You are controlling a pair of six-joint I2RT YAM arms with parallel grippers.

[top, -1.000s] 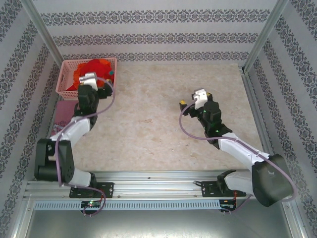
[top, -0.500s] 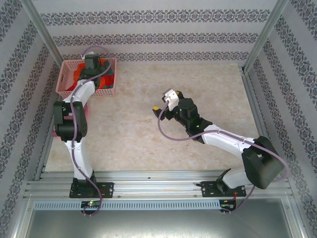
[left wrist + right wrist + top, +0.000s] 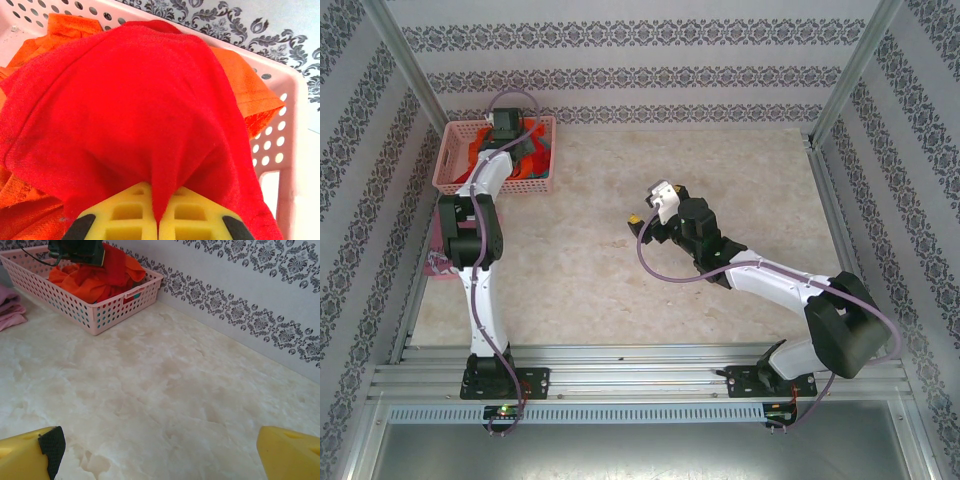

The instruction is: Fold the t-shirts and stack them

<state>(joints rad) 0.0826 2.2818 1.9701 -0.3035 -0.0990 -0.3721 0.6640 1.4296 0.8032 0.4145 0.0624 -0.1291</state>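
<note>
Red t-shirt [image 3: 150, 100] is clamped by the left end effector [image 3: 157, 210], half burying an orange shirt [image 3: 252, 92]; right end effector [image 3: 160, 452] is held apart.

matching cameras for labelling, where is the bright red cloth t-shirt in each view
Top external: upper left, the bright red cloth t-shirt lies in the pink plastic lattice basket, beside the left arm.
Left wrist: centre of frame, a fold pinched in the shut left gripper.
Right wrist: top left, above the orange cloth t-shirt.
Shared landmark: the basket.
</note>
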